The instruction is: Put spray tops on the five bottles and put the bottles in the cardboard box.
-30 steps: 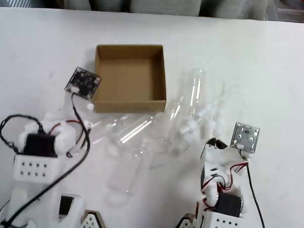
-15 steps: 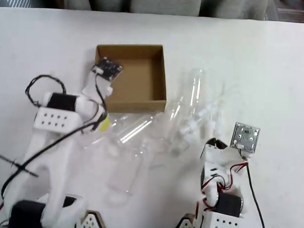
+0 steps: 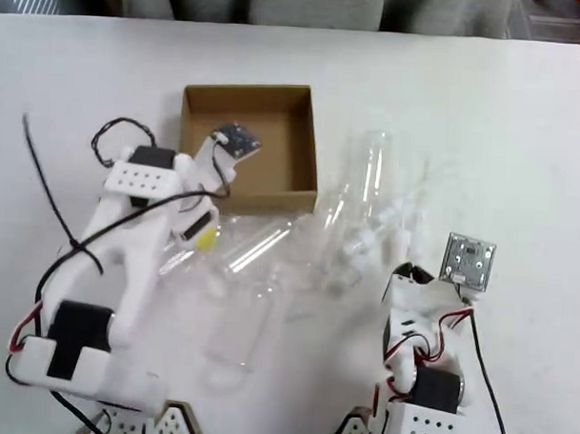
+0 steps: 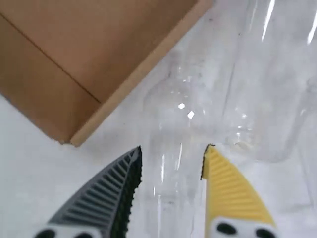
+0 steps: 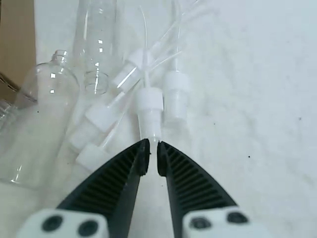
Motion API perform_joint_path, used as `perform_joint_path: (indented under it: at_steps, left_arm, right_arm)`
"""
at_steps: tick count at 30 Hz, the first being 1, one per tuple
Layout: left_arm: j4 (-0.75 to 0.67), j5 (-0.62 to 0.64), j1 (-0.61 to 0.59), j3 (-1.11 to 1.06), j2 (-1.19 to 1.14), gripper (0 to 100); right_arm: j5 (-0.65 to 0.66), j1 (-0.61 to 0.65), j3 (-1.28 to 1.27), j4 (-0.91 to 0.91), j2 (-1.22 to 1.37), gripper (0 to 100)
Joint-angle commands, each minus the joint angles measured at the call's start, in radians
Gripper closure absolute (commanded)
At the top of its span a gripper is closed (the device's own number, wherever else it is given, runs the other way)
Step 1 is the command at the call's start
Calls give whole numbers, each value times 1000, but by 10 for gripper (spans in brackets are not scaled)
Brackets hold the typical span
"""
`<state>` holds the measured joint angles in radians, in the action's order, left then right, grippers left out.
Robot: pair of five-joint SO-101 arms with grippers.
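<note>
A white table [image 3: 484, 109] carries everything. Clear bottles [image 3: 256, 244] lie on their sides in a loose heap just in front of the cardboard box [image 3: 281, 200]. White spray tops [image 3: 390, 225] lie beside them, toward the right arm. The left gripper [image 4: 171, 153] is spread wide and straddles one lying bottle [image 4: 173, 114] near a corner of the box, with no firm grip visible. The right gripper [image 5: 152, 148] is almost closed, with only a thin slit left. Its tips sit just at the end of a spray top [image 5: 150, 111], clearly holding nothing.
</note>
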<state>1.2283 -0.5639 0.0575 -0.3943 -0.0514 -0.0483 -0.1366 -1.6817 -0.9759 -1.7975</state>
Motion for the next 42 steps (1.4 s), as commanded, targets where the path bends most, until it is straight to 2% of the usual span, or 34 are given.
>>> perform_joint_path:
  at_steps: [1,7,12,17,21,25,28,36,42]
  left_arm:
    - [-25,-6,48,51,-48,784]
    - [-77,-3,90,52,-128,781]
    - [-81,2,81,44,-148,699]
    - [-80,3,81,41,-142,711]
    - [-60,-5,70,40,-142,768]
    - [-29,-6,65,40,-140,906]
    - [37,-6,65,43,-136,903]
    - [189,-104,28,5,116,902]
    - [189,-103,-108,-107,409,902]
  right_arm:
    - [-2,-1,-8,-4,-4,981]
    - [-2,1,-8,-4,-4,981]
    - [0,1,-8,-4,-4,981]
    - [0,1,-8,-4,-4,981]
    - [0,1,-8,-4,-4,981]
    - [0,1,-8,-4,-4,981]
    - [0,1,-8,-4,-4,981]
    - [0,1,-8,-4,-4,981]
    - [0,1,-8,-4,-4,981]
